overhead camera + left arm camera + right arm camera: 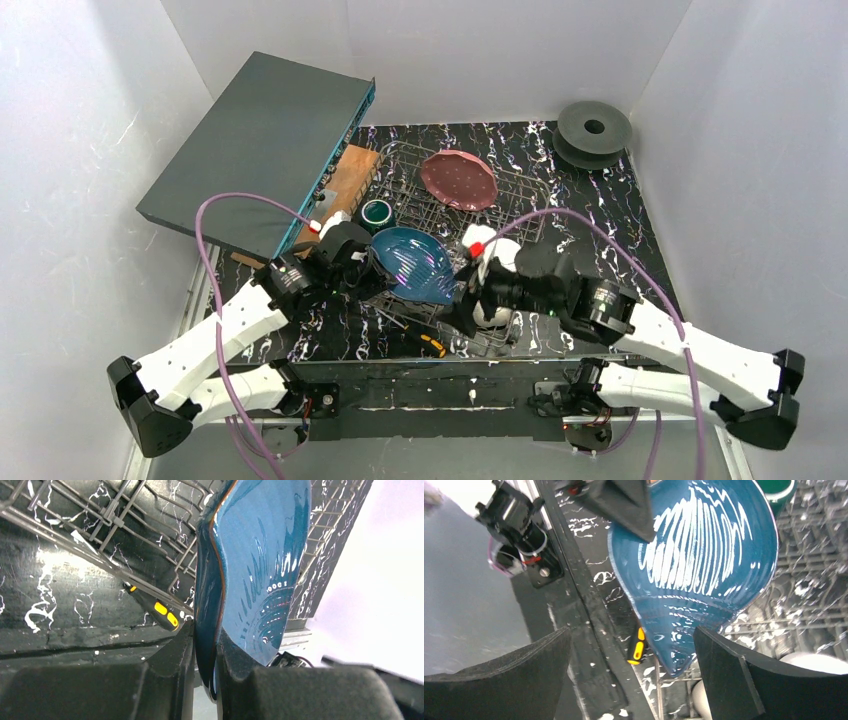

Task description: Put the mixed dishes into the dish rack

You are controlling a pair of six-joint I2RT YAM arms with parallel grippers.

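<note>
One piece was in hand: the blue dish, tipped up on edge at the centre of the top view, over the lower edge of the rack. The left gripper had its jaws pinched on the dish's rim, one on the glazed face and one on the back. That grip probably explained why the dish stood nearly upright, since it could then go in edgewise between the wires.

The right gripper sat just beside the dish's lower edge with its jaws spread wide. In its wrist view the dish's pointed corner hung between the two pads; whether either touched it could not be told. It looked placed to steady or take over the dish, though that is only a judgement.

A pink plate lay in the upper part of the rack, and a green mug stood at the rack's left edge, both seemingly loaded. White pieces showed at the lower right of the right wrist view, bowl or cup unclear. A screwdriver lay by the rack's lower edge, just under the dish, and was best kept clear of.
</note>
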